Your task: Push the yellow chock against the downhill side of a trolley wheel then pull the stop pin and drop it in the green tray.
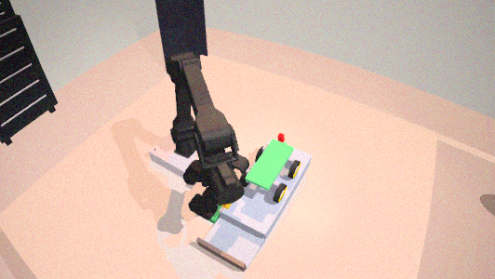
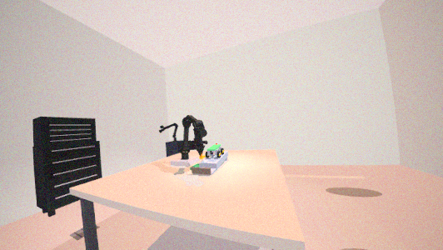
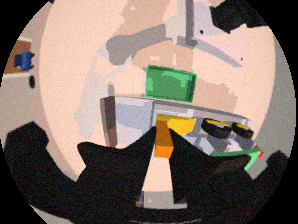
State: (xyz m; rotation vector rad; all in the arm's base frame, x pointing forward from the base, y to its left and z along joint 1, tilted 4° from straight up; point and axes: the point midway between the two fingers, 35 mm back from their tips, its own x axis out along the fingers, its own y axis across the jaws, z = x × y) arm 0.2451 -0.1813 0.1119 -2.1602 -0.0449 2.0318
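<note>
My gripper (image 3: 163,133) is shut on the orange handle of the yellow chock (image 1: 226,205) (image 2: 201,157) (image 3: 182,124). It holds the chock over the near-tray side of the ramp (image 1: 256,206) (image 3: 134,114), downhill of the trolley's wheels; whether the chock touches the ramp I cannot tell. In the wrist view a gap shows between chock and nearest wheel. The trolley (image 1: 270,164) (image 2: 214,147), with green deck and black-and-yellow wheels, stands on the upper ramp. The red-headed stop pin (image 1: 281,138) (image 2: 216,144) is at its uphill end. The green tray (image 3: 171,85) (image 1: 215,218) lies beside the ramp, partly hidden in the top view.
A brown end board (image 1: 220,253) (image 3: 108,122) crosses the ramp's low end. The arm leans over the ramp's left side in the top view, close to the trolley, and hides its left lower wheel partly. A black drawer cabinet (image 1: 23,76) (image 2: 68,158) stands off the table.
</note>
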